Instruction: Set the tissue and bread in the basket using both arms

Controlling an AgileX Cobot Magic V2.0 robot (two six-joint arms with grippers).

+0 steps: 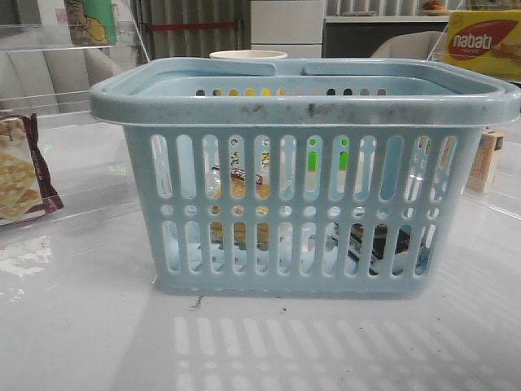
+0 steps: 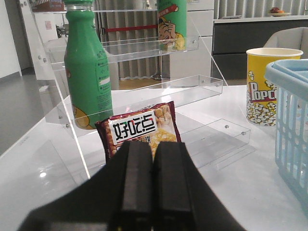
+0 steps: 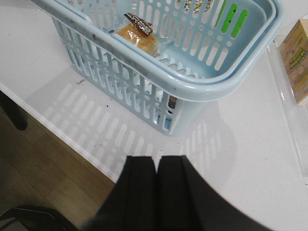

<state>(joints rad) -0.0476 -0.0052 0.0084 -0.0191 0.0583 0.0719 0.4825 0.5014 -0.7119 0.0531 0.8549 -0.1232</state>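
The light-blue basket (image 1: 305, 106) stands in the middle of the table. It also shows in the right wrist view (image 3: 192, 86) and at the edge of the left wrist view (image 2: 291, 115). The bread (image 3: 137, 34), a clear bag with a dark label band, lies inside the basket; through the slots it shows in the front view (image 1: 238, 186). The black tissue packet (image 1: 378, 244) lies on the basket floor at the right front. My left gripper (image 2: 153, 144) is shut and empty, facing a cracker bag. My right gripper (image 3: 157, 158) is shut and empty above the table, outside the basket.
A maroon-edged cracker bag (image 2: 139, 126) leans on a clear acrylic shelf (image 2: 159, 86) that holds a green bottle (image 2: 89, 72). A yellow popcorn cup (image 2: 262, 86) stands behind the basket. A small carton (image 3: 298, 57) is to the right. The table's front edge (image 3: 72, 139) drops to a wooden floor.
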